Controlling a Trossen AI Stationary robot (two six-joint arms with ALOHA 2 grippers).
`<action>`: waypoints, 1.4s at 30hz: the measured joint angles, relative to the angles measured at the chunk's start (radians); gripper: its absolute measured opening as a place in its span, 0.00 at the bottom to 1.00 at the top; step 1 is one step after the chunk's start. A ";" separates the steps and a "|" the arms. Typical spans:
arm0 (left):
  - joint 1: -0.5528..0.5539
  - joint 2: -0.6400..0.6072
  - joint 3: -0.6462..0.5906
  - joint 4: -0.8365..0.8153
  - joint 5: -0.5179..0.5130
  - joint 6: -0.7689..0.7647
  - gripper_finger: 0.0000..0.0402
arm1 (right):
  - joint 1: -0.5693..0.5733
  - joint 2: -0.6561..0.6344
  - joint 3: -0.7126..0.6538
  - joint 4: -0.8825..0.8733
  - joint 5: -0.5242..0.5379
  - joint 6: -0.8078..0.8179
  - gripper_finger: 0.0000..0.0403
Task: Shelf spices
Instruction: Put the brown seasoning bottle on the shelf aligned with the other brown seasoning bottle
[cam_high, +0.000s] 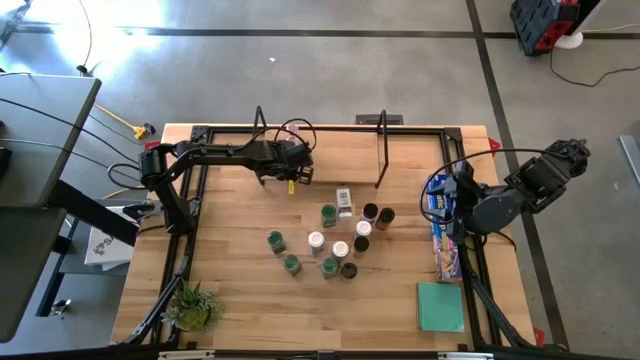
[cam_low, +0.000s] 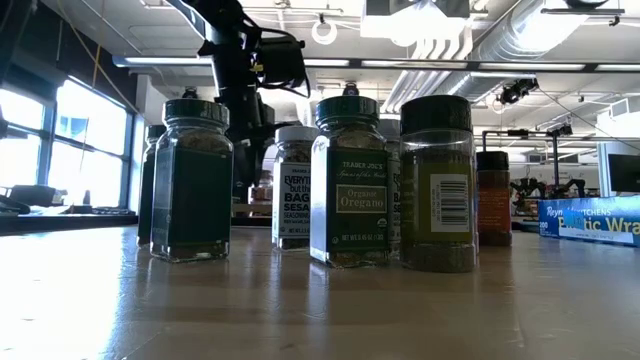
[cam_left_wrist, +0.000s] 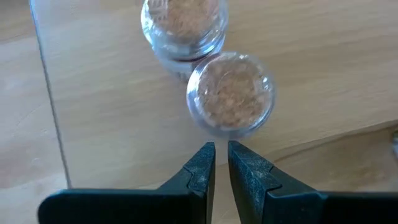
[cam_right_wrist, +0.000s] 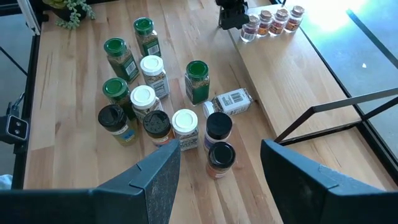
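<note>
Two clear jars of brownish spice (cam_left_wrist: 231, 93) (cam_left_wrist: 183, 25) stand upright on the shelf board (cam_right_wrist: 292, 68), part of a row of several (cam_right_wrist: 272, 20). My left gripper (cam_left_wrist: 221, 154) hangs over the board with its fingers shut and pointing steeply down, tips just short of the nearer jar, nothing between them. Several more spices with green, white and black tops (cam_high: 330, 240) (cam_right_wrist: 149, 74) stand on the table, and one (cam_right_wrist: 233, 101) lies on its side. My right gripper (cam_right_wrist: 221, 149) is open, raised above the table's right side (cam_high: 445, 195).
The shelf's black wire uprights (cam_high: 381, 150) rise at the far middle. A long blue foil box (cam_high: 446, 235) and a flat teal square (cam_high: 441, 306) lie at the right. A small plant (cam_high: 192, 308) sits at the near left. Bare wood lies near the front.
</note>
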 joint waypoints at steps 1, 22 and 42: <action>0.000 0.000 0.007 -0.020 -0.002 0.000 0.10 | 0.000 0.000 0.000 0.000 0.000 0.000 0.54; -0.011 0.042 0.185 0.021 0.119 0.184 0.06 | 0.000 0.000 0.000 0.000 0.000 -0.027 0.54; 0.001 0.115 0.184 -0.083 -0.011 0.181 0.00 | 0.000 0.000 0.000 0.000 0.000 -0.026 0.54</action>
